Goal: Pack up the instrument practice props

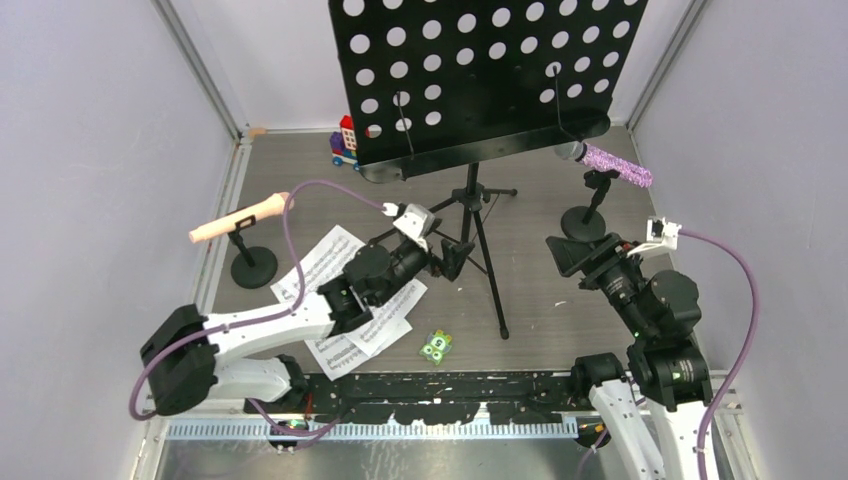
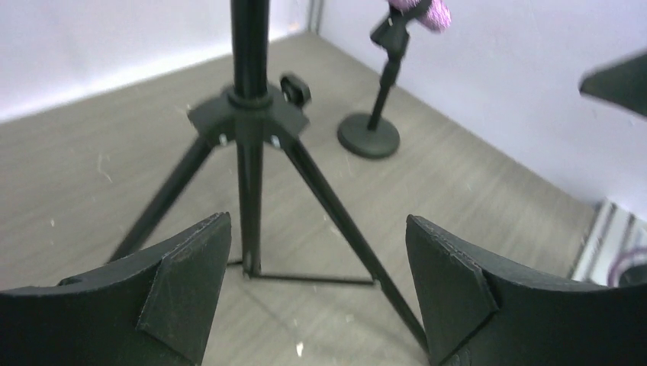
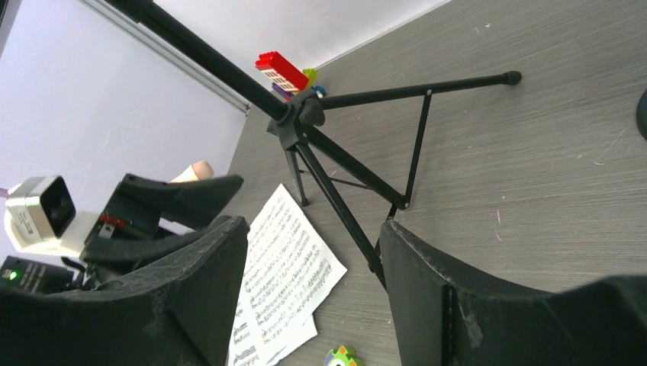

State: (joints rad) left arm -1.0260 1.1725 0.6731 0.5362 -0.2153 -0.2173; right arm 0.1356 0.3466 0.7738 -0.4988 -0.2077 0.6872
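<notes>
The black perforated music desk stands on its tripod legs mid-table. My left gripper is open just left of the legs; in its wrist view the tripod hub is straight ahead, with nothing between the fingers. Right of the tripod my right gripper is open and empty, facing the legs. White sheet-music pages lie under the left arm. A pink microphone rests on a round-based mount at left, and a purple-glitter microphone on a mount at right.
A red-blue toy brick vehicle sits at the back, beside the desk's left edge. A small green dotted piece lies near the front, right of the pages. Pale walls close in the table on the left, back and right.
</notes>
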